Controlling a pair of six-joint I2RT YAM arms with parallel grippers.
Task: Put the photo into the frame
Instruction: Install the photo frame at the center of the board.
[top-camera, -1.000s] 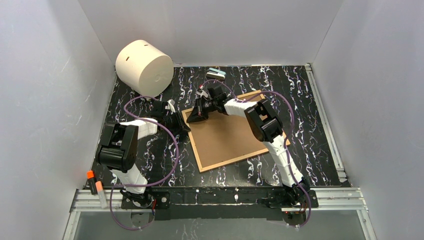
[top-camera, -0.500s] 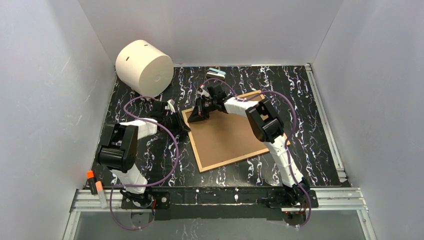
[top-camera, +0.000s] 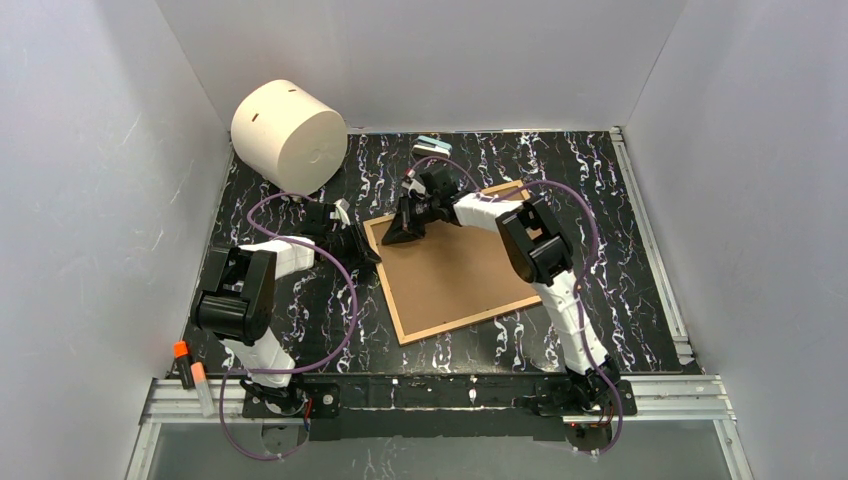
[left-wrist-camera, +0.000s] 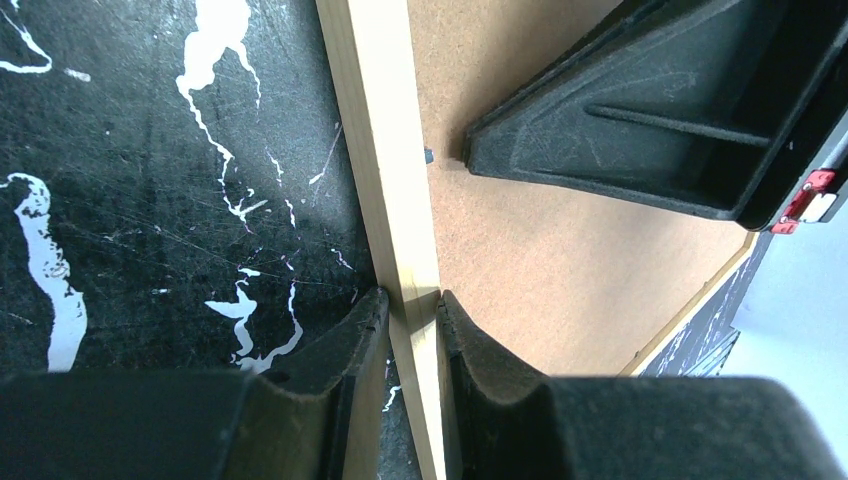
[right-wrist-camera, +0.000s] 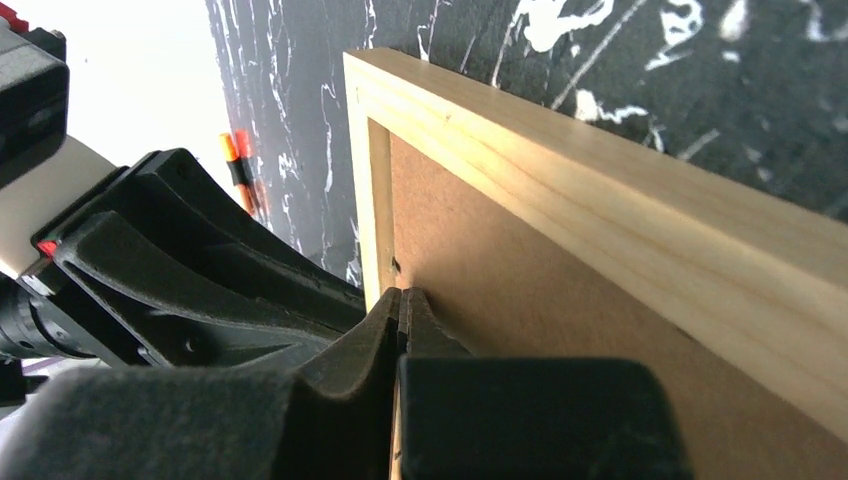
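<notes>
The frame (top-camera: 450, 270) lies face down on the black marbled table, its brown fibreboard back up and its light wood edges around it. My left gripper (top-camera: 358, 245) is shut on the frame's left wooden edge (left-wrist-camera: 385, 150), one finger outside and one on the backing (left-wrist-camera: 413, 300). My right gripper (top-camera: 402, 232) is shut, its tips (right-wrist-camera: 400, 297) resting on the backing just inside that same edge, beside a small dark tab (right-wrist-camera: 396, 267). It also shows in the left wrist view (left-wrist-camera: 470, 160). The photo is not in view.
A large white cylinder (top-camera: 290, 135) lies at the back left. A small teal and grey object (top-camera: 432, 148) sits by the back wall. Orange-capped markers (top-camera: 190, 372) stand at the near left rail. Grey walls close in three sides.
My right gripper has shifted slightly to the right along the backing near the frame's left edge. The left gripper and the frame have not moved.
</notes>
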